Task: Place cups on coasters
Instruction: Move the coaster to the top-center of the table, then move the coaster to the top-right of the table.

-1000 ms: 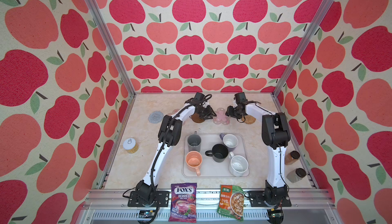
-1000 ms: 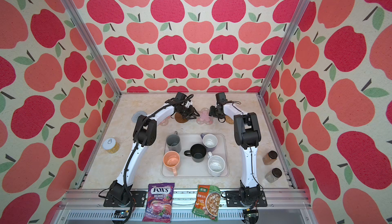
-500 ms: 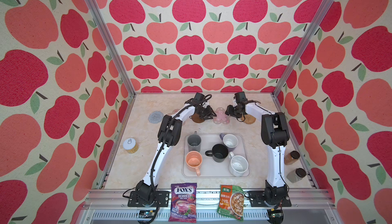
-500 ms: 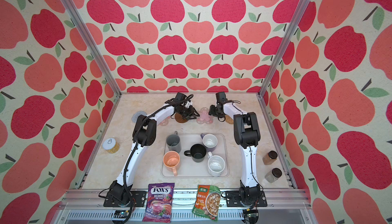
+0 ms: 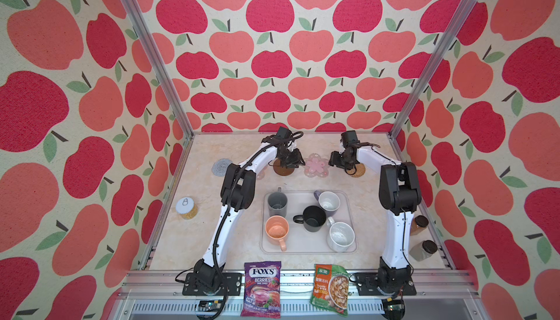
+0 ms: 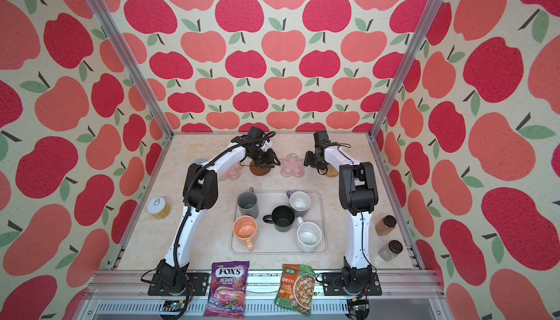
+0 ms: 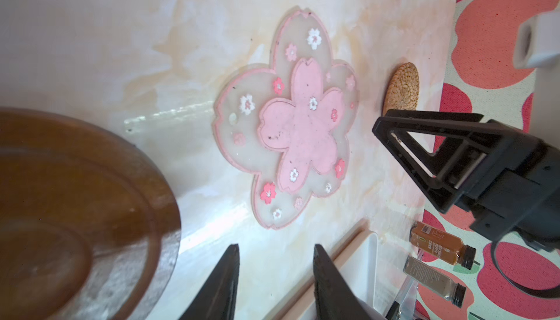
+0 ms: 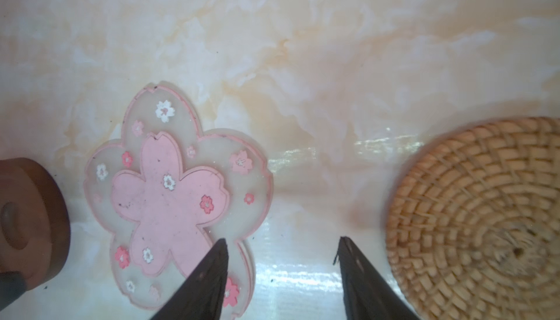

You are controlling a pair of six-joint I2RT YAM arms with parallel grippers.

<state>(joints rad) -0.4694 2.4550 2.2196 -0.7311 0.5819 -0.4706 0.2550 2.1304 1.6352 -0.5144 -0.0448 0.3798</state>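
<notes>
Several cups stand on the pale tray (image 5: 306,247): grey (image 5: 277,205), lavender (image 5: 328,202), black (image 5: 314,218), peach (image 5: 276,230) and speckled white (image 5: 341,236). At the back lie the coasters: blue-grey (image 5: 222,167), brown disc (image 5: 283,170), pink flower (image 5: 316,165), rattan (image 5: 357,170); another pink one (image 5: 260,174) is half hidden by the left arm. My left gripper (image 5: 295,162) (image 7: 275,248) hovers open by the brown disc (image 7: 75,212), holding nothing. My right gripper (image 5: 333,159) (image 8: 282,241) is open over bare table between the flower coaster (image 8: 163,194) and the rattan coaster (image 8: 485,218).
A white-lidded can (image 5: 186,208) stands at the left wall. Two dark-lidded jars (image 5: 419,224) (image 5: 424,250) stand at the right wall. Two snack packets (image 5: 262,288) (image 5: 330,288) lie on the front rail. Apple-patterned walls close in three sides.
</notes>
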